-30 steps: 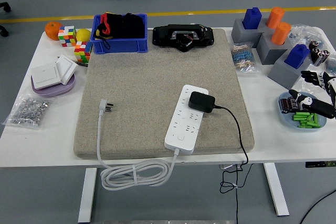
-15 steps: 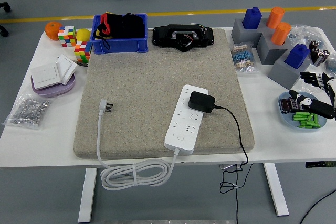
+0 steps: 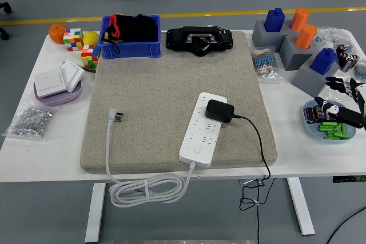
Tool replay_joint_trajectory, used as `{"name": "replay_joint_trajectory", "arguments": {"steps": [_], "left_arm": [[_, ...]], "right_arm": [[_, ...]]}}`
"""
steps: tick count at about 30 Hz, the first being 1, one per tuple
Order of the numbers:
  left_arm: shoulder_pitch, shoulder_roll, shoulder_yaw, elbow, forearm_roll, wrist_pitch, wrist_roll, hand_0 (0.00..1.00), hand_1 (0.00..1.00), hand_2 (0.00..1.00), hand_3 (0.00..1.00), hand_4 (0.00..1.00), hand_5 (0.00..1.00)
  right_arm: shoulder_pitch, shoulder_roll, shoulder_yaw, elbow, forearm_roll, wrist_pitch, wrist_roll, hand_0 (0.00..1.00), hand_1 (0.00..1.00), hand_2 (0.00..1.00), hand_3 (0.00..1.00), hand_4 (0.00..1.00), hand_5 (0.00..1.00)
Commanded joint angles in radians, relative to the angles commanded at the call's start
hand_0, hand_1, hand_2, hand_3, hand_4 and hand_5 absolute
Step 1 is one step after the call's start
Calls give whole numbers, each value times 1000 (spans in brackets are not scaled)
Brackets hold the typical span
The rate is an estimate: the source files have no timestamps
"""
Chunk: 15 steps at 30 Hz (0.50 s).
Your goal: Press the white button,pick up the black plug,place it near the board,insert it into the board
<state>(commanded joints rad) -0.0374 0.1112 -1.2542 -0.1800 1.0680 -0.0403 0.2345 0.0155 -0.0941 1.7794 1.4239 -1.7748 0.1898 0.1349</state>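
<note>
Waiting at the bench's [image 3: 46, 147] 3 o'clock edge, the right hand [image 3: 342, 102] hovers over a blue dish [image 3: 311, 125], fingers [image 3: 338, 84] loosely spread and holding nothing.

Black plug [image 3: 218, 111] sits seated in the white power strip [image 3: 203, 128] on the mat's [image 3: 154, 90] 5 o'clock area, its cord trailing off the near edge; the strip's white button [image 3: 196, 150] lies at its near end, within reach. With the plug apparently home, the hand's parked spot suggests the job is finished.

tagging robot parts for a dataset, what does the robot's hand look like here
Only the right hand shows, at the right edge of the table. It is mostly black, with separate jointed fingers banded in black and white or silver. No cables or markings can be made out.
</note>
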Motion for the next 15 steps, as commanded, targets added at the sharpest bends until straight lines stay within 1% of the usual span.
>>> {"name": "replay_joint_trajectory", "arguments": {"steps": [15], "left_arm": [[-2,0,-3,0,2,0,0,743,718,695,763,682,288]], "right_arm": [[5,-2,4,2,2,5,-2,859,767,729,700,860,324]]}}
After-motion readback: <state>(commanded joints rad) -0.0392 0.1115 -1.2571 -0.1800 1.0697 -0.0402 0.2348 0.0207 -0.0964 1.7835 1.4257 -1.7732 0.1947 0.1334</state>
